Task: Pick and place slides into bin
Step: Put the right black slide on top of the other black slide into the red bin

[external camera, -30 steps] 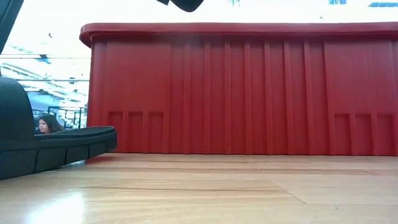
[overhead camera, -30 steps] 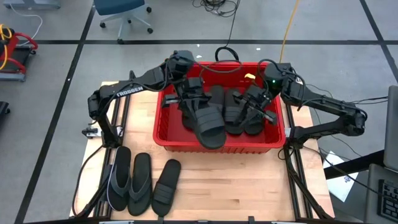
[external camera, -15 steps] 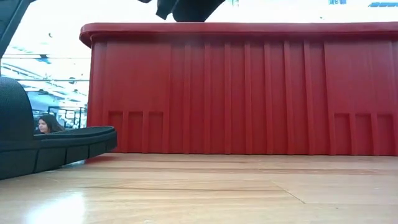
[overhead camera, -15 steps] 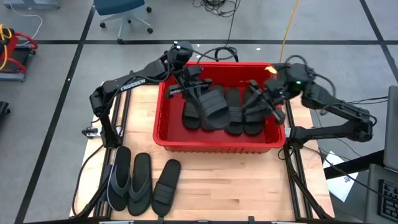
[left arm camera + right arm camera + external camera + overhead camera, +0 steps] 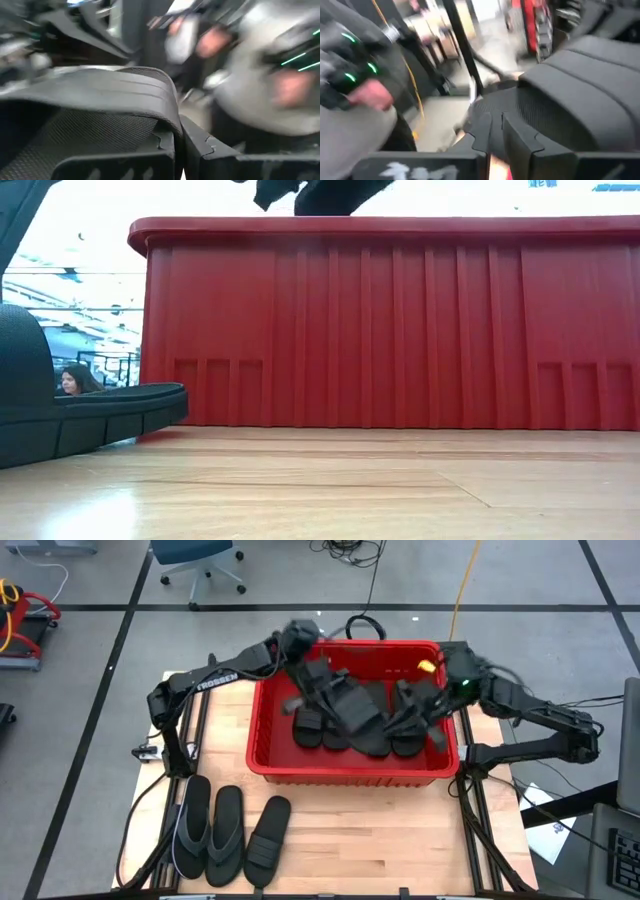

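You saw matte black rubber slides (image 5: 268,839), a glossy ribbed red plastic bin (image 5: 400,320), a smooth varnished wooden table (image 5: 390,840).

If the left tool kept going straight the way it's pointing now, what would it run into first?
Probably the right tool. The left tool, shut on a ribbed-strap slide over the bin, points across toward it, though the other slides lying below might come first; depth is unclear.

Red bin (image 5: 262,752) sits at frame centre, holding several black slides (image 5: 352,720). Left gripper (image 5: 322,688) and right gripper (image 5: 425,705) are both inside the bin, above the slides. Three more slides lie on the wooden table (image 5: 400,850) at lower left: a thong-strap pair (image 5: 207,828) and one band-strap slide (image 5: 266,838)
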`<move>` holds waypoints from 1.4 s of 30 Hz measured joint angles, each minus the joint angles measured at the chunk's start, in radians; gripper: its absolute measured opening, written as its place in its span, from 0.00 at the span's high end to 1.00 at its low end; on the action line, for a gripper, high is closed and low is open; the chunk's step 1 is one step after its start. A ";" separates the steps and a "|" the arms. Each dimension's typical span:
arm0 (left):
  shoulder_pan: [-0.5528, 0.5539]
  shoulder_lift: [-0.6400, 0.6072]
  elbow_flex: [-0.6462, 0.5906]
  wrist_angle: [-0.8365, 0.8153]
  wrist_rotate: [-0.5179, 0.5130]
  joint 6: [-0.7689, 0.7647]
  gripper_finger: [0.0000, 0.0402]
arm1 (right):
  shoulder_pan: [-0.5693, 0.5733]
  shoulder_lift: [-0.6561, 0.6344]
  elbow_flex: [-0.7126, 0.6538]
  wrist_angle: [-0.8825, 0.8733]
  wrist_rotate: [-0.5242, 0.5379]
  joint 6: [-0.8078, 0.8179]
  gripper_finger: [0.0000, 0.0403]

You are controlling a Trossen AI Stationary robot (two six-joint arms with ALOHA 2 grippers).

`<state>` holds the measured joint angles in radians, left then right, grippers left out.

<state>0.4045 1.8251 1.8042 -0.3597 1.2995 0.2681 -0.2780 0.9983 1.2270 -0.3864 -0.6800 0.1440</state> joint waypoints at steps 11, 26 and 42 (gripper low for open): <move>0.013 -0.040 0.000 -0.226 -0.664 0.248 1.00 | -0.022 -0.004 -0.020 -0.053 0.339 -0.118 0.99; 0.021 -0.042 0.000 -0.167 -0.621 0.174 1.00 | -0.062 -0.007 -0.082 0.046 0.257 -0.085 1.00; -0.040 0.023 0.000 -0.009 -0.257 0.068 1.00 | -0.063 -0.069 -0.082 0.092 0.043 0.001 1.00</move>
<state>0.3641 1.8482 1.8038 -0.3686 1.0421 0.3362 -0.3411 0.9292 1.1454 -0.2945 -0.6368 0.1452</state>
